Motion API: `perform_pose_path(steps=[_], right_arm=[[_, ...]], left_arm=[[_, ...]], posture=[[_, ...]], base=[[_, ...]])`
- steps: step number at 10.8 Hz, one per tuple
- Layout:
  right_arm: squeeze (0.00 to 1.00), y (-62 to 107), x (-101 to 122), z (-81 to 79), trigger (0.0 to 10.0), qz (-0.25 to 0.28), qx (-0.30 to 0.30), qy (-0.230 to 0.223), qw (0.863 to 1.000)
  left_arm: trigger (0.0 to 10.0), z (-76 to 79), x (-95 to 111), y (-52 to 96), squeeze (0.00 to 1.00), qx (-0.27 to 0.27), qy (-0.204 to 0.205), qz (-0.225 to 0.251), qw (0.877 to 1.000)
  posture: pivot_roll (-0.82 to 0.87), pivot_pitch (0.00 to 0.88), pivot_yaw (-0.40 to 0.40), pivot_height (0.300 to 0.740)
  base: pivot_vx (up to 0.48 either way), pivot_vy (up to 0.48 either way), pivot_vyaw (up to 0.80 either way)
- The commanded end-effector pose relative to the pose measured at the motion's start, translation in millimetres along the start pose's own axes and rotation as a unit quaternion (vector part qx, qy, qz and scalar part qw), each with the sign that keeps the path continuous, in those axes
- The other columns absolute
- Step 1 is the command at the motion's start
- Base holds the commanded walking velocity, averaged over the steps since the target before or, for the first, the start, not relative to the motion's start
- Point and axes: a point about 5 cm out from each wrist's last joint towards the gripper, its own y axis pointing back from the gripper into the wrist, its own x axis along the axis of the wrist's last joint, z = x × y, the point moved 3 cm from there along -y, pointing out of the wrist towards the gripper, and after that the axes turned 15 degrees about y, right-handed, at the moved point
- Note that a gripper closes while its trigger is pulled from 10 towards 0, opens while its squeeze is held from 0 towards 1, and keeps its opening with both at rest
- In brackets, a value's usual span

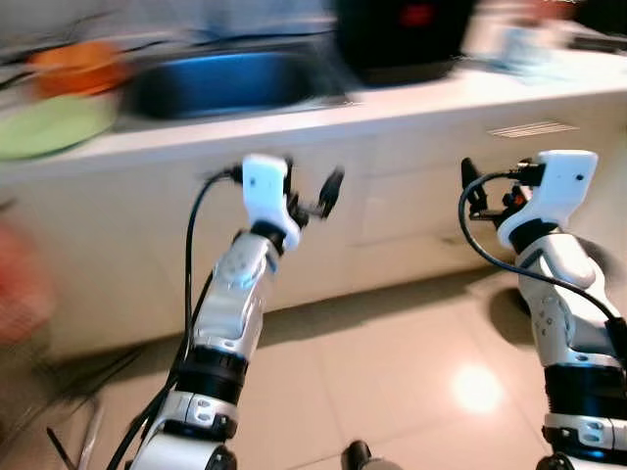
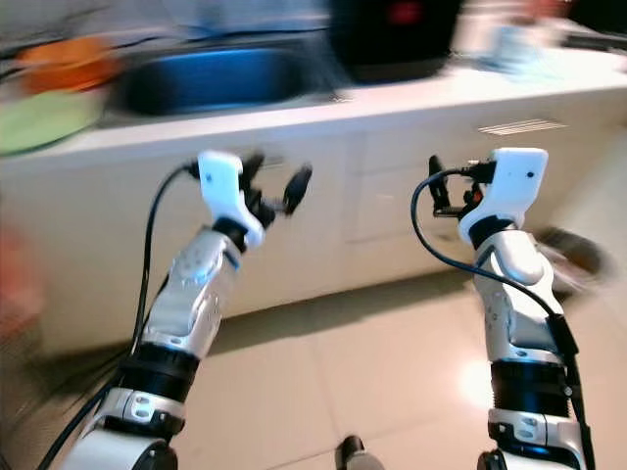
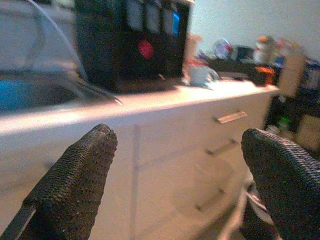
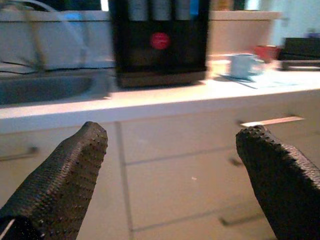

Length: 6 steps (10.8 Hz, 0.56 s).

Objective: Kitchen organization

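Facing a long white kitchen counter [image 1: 411, 108] with pale drawer fronts below it, the robot held both arms raised in front of the cabinets, and the head views were smeared with motion blur. The left gripper [image 3: 180, 185] had its 2 black textured fingers [image 3: 75, 185] spread wide with nothing between them; the right gripper [image 4: 172, 182] was likewise wide open and empty. On the counter stood a tall black appliance with a red spot on its front [image 4: 159, 42], beside a dark blue sink basin [image 1: 225, 83]; a flat green plate [image 1: 54, 125] and an orange rounded item [image 1: 78, 67] lay further to the robot's left, and a pale cup-like object [image 4: 243, 64] sat to the appliance's right. Nothing was within reach of either gripper. Judging by this, the step in hand was the approach: it would go best by settling square to the counter, letting the view steady, and only then choosing 1 item to grasp
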Motion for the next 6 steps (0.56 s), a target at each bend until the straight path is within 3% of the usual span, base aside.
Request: perform_pose_path(steps=[1,2,4,6], right_arm=[[0.0,3.0,-11.5,-3.3,10.0,-0.015,0.008,0.001,1.0],[0.0,5.8,-25.3,-5.7,10.0,-0.033,0.015,-0.008,0.999],[0.0,18.0,-76.4,-28.2,10.0,-0.097,0.065,-0.037,0.992],[0.0,38.0,-126.5,-57.6,10.0,-0.173,0.087,-0.044,0.98]], left_arm=[[10.0,-17.8,-14.1,6.4,0.0,0.041,0.005,-0.025,0.999],[10.0,-35.9,-25.0,12.6,0.0,0.085,0.011,-0.042,0.995],[10.0,-76.9,-60.9,37.8,0.0,0.173,0.025,-0.104,0.979],[10.0,-102.1,-95.9,70.0,0.0,0.223,0.008,-0.177,0.959]], posture=[[0.07,0.02,0.051,0.74],[0.07,0.02,0.053,0.74],[0.06,0.021,0.059,0.74],[0.07,0.023,0.063,0.74]], base=[[0.0,0.0,-0.8],[0.0,0.0,-0.8],[0.0,0.0,0.0],[0.0,0.0,0.0]])
